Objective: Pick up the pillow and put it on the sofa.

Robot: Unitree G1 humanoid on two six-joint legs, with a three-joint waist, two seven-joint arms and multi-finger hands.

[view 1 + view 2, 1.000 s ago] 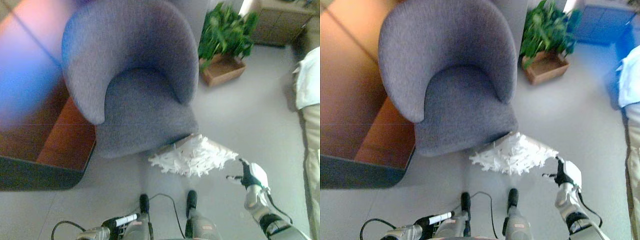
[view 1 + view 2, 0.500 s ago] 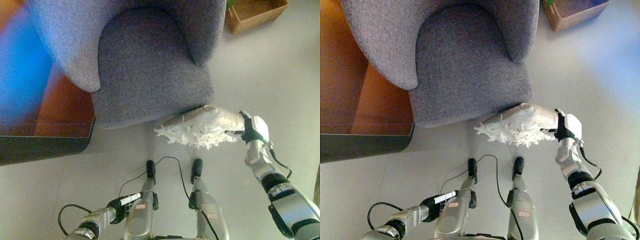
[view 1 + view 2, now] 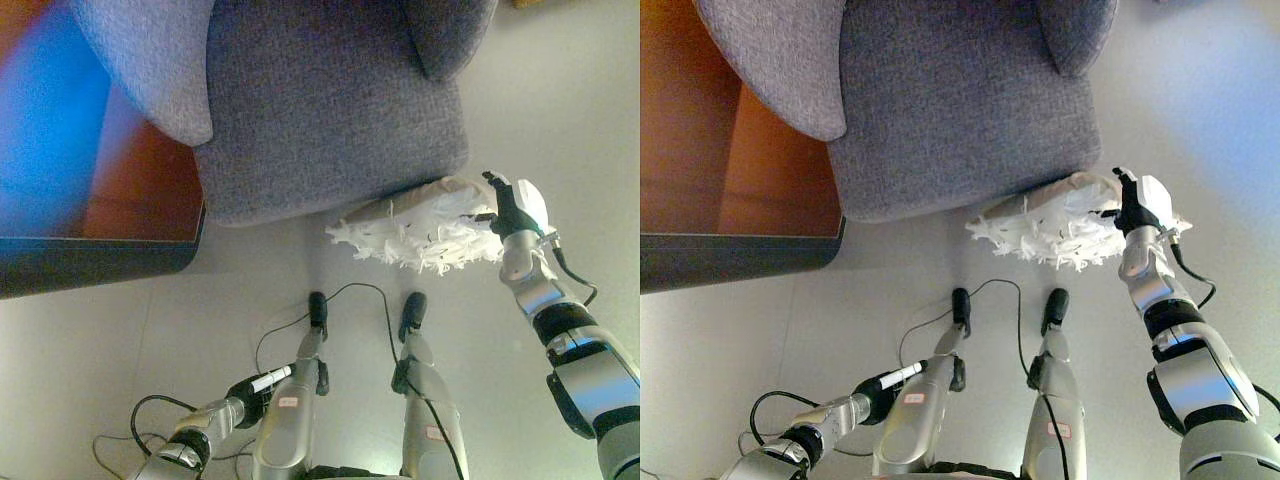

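White shaggy pillow (image 3: 420, 232) lying on the pale grey floor (image 3: 560, 110), tucked against the front lower edge of the grey armchair (image 3: 320, 100), its far side touching or slipping just under the seat front, its tufted face turned up and toward the camera. Right hand (image 3: 512, 207) pressed against the pillow's right end, dark fingers (image 3: 497, 187) spread open at the upper right corner; not curled round the fabric, the tips in plain view. Right arm reaching up from the lower right, forearm angled toward the pillow. Left hand (image 3: 258, 385) low at the lower left, well apart from the pillow, dark with one white-covered finger pointing up and right, the rest apparently relaxed and holding nothing. Armchair filling the upper middle, rounded seat cushion forward, curved armrests to either side, upholstered in grey woven cloth. To the left of the armchair, a reddish-brown wooden surface (image 3: 700, 150) with a dark edge along its near side, just beside the chair's left armrest. Pillow not yet lifted, resting on the floor at the chair's foot.
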